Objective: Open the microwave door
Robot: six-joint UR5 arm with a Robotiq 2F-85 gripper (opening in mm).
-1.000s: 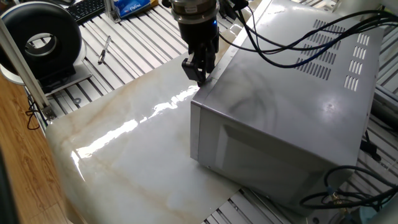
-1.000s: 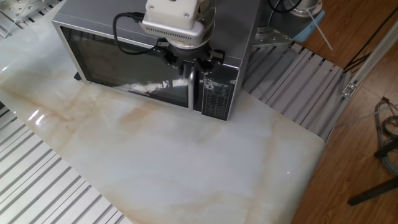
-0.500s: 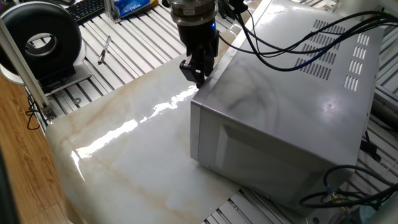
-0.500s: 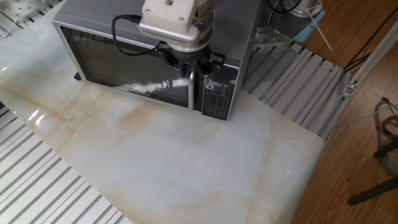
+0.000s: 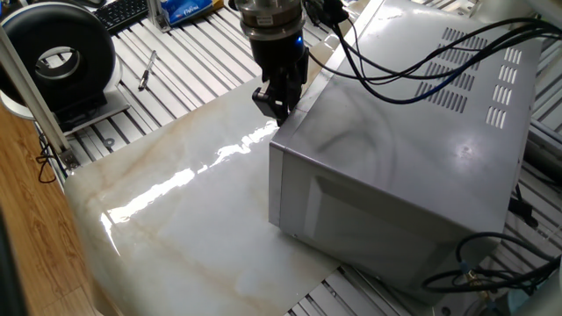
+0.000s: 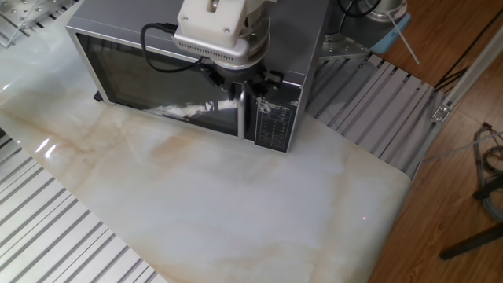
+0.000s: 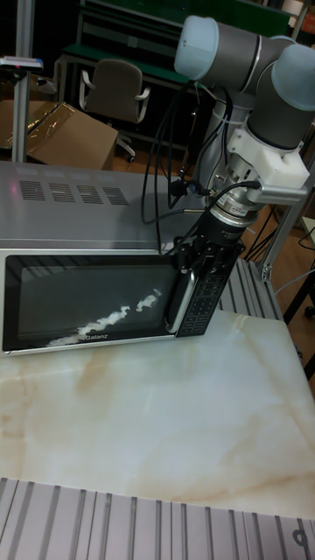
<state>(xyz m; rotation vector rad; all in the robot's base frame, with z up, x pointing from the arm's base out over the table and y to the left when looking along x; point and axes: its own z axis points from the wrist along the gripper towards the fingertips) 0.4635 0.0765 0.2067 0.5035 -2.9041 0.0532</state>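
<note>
The microwave [image 5: 413, 149] is a big silver-grey box at the back of the marble slab. In the other fixed view, the microwave door [image 6: 149, 82] faces the slab with its dark window, and it looks flat against the casing. The tall fixed view shows the door [image 7: 87, 302] with a vertical handle [image 7: 181, 302] at its right edge, next to the button panel [image 7: 203, 306]. My gripper [image 6: 245, 88] comes down from above with its fingers partly open around the top of that handle. It also shows in the tall view [image 7: 199, 261] and in the one fixed view [image 5: 276, 104] at the microwave's front corner.
A glossy marble slab [image 5: 193, 219] spreads out in front of the door. Black cables [image 5: 421, 53] hang over the microwave's top. A round black device [image 5: 61, 57], a pen [image 5: 147, 70] and a keyboard [image 5: 123, 13] lie on the slatted table beyond the slab's edge.
My gripper has barely moved, still on the handle. The door shows no clear movement.
</note>
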